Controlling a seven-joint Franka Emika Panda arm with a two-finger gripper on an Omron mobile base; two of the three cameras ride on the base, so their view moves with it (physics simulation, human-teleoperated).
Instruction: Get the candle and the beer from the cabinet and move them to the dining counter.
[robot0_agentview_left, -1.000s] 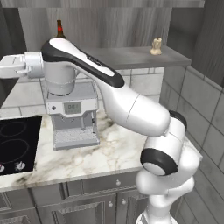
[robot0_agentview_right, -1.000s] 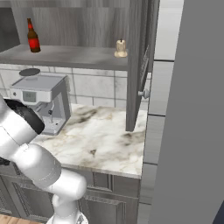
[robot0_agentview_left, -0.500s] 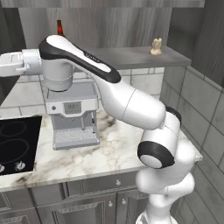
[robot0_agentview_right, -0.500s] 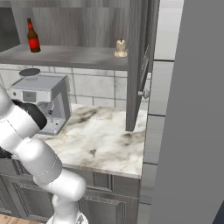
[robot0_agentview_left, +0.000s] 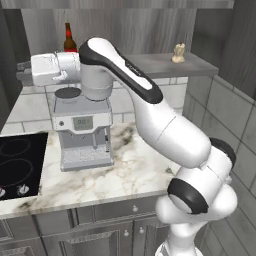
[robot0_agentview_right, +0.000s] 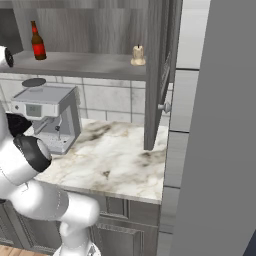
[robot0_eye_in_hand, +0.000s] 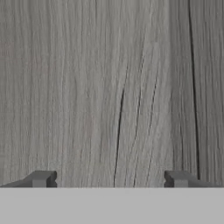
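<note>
Inspection of the wall cabinet (robot0_agentview_right: 155, 75): its dark grey-brown door stands open, swung out edge-on in the right base view, with a small round knob (robot0_agentview_right: 162, 107) on its face. The single visible shelf (robot0_agentview_right: 90, 65) carries both task items.

The beer (robot0_agentview_right: 37, 41), a dark brown bottle with a red label, stands upright at the left end of the shelf; in the left base view it shows just behind the arm's wrist. The candle (robot0_agentview_right: 137, 55), small and cream-coloured, stands upright near the right end of the shelf, close to the open door. The two items are well apart. Neither is touched by the robot.

The arm (robot0_agentview_left: 145, 105) reaches up and across to the left, with the hand held level at about shelf height, left of the bottle. The tool (robot0_eye_in_hand: 111, 179) is open: in the hand view its two dark fingertips (robot0_eye_in_hand: 40, 178) stand wide apart with nothing between them. Ahead of them is a flat surface of grey wood grain, close to the camera; which panel of the cabinet this is I cannot tell.

Below the shelf, a steel coffee machine (robot0_agentview_left: 82, 130) sits on the marble worktop (robot0_agentview_left: 130, 170) against a tiled wall. A black hob (robot0_agentview_left: 20, 165) lies at the left end of that worktop. Grey drawer fronts (robot0_agentview_left: 100, 230) run beneath it.
</note>
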